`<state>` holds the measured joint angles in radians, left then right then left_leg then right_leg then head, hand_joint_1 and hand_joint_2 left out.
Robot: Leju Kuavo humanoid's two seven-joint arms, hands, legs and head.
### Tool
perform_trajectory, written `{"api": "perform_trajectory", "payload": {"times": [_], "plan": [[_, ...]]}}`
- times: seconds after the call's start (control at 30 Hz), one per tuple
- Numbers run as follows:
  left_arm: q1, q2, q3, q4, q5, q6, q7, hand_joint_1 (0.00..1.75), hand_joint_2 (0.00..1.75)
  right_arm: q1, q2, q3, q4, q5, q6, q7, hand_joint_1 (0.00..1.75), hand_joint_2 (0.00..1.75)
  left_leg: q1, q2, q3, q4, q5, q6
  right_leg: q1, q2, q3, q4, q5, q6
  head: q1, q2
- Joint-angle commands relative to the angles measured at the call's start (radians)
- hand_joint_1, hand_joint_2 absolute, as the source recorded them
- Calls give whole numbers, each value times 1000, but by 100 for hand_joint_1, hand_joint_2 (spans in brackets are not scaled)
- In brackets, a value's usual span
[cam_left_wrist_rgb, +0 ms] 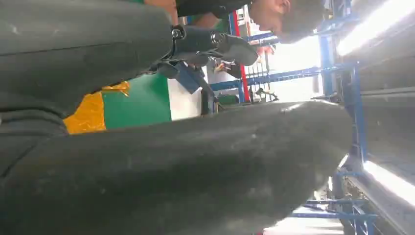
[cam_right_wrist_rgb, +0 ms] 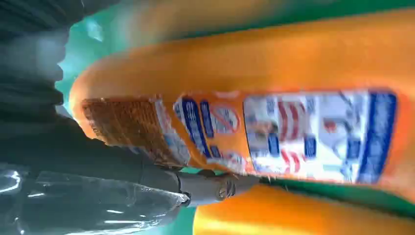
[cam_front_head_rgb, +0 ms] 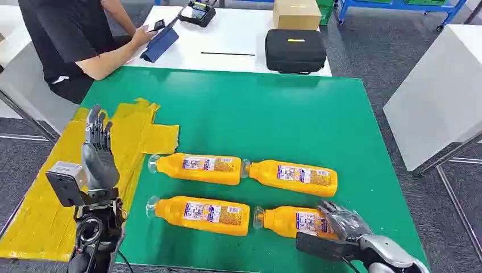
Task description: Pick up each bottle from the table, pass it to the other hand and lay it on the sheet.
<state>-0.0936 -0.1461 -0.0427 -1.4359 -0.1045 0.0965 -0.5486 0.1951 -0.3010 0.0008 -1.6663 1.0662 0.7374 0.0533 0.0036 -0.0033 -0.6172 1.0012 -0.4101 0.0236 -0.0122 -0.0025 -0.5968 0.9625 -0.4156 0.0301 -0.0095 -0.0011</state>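
Black case point(cam_front_head_rgb: 295, 50) and cardboard box point(cam_front_head_rgb: 296, 13) beyond green mat point(cam_front_head_rgb: 295, 114), person point(cam_front_head_rgb: 68, 34) seated left

An orange bottle point(cam_right_wrist_rgb: 274, 98) lies across the picture on its side, very close to the camera and a little blurred. Its label point(cam_right_wrist_rgb: 235, 132) is orange at one end, then white with blue and red print; the print is too soft to read. The right hand point(cam_right_wrist_rgb: 63, 161) comes in dark beside the bottle's base, its fingers point(cam_right_wrist_rgb: 205, 187) lying along the labelled side and touching it. Green table point(cam_right_wrist_rgb: 83, 54) shows around the bottle's end. A second bottle point(cam_right_wrist_rgb: 293, 213) lies just beside the first, with a strip of green between them.
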Motion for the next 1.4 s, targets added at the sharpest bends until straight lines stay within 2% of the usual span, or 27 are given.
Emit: {"api": "perform_trajectory", "payload": {"times": [0.03, 0.27, 0.53, 0.63, 0.7, 0.77, 0.87, 0.93, 1.07, 1.17, 1.4], "plan": [[20, 10, 58, -42, 20, 10, 11, 0, 0, 33, 72, -23, -4, 42, -3, 46, 175, 175, 0, 1, 6, -1, -3, -2, 0, 1, 5, 0, -3, -2, 0, 0], [12, 8, 74, -25, 29, 10, 6, 0, 0, 6, 108, -26, 36, 88, -15, 37, 175, 175, 0, 1, 6, -1, -2, -2, 0, 1, 5, -1, -2, -2, 0, 0], [27, 8, 83, -44, 40, 30, -3, 0, 0, -35, 101, -6, 102, 115, -32, 7, 175, 175, 1, 2, 5, -1, -2, -1, 1, 2, 5, -2, -1, -1, 0, 0], [38, 5, 91, -57, 42, 37, -3, 0, 0, -85, 97, 7, 172, 132, -67, 0, 175, 175, 1, 2, 4, -1, -1, -1, 1, 2, 4, -2, 0, -1, 0, 0], [47, 1, 100, -69, 42, 39, -2, 0, 0, -142, 105, 2, 239, 138, -104, 0, 175, 175, 0, 4, 9, -2, -3, -2, 0, 4, 7, -2, -1, -2, 0, 0], [55, -6, 114, -79, 38, 40, 2, 0, 0, -199, 114, -6, 293, 144, -149, 3, 175, 175, 1, 5, 5, -1, -1, -1, 1, 5, 4, -2, 1, -1, 0, 0], [69, -14, 138, -98, 36, 29, -3, 0, 0, -289, 113, -16, 365, 59, -208, -45, 175, 175, 0, 6, 6, -1, -2, -1, 1, 7, 4, -2, 1, -1, 0, 0], [78, -14, 156, -103, 40, 20, -6, 0, 0, -321, 96, -49, 376, -84, -230, -113, 175, 175, 0, 7, 6, -1, -1, -1, 0, 7, 4, -1, 1, -1, 0, 0], [110, -12, 197, -133, 54, 13, -16, 0, 0, -324, 3, -88, 335, -379, -225, -171, 175, 175, -1, 4, 6, -1, -2, -1, -1, 4, 5, 0, -1, 0, 0, 0], [131, -8, 217, -152, 71, 6, -22, 0, 0, -327, -55, -85, 323, -528, -197, -209, 175, 175, -1, 2, 4, 0, -1, 0, -1, 2, 4, 0, -1, 0, 0, 0], [132, -7, 218, -152, 72, 5, -23, 0, 0, -327, -62, -81, 323, -537, -198, -207, 175, 175, -1, 2, 3, 0, -1, 1, -1, 2, 3, 0, 0, 0, 0, 0]]}}
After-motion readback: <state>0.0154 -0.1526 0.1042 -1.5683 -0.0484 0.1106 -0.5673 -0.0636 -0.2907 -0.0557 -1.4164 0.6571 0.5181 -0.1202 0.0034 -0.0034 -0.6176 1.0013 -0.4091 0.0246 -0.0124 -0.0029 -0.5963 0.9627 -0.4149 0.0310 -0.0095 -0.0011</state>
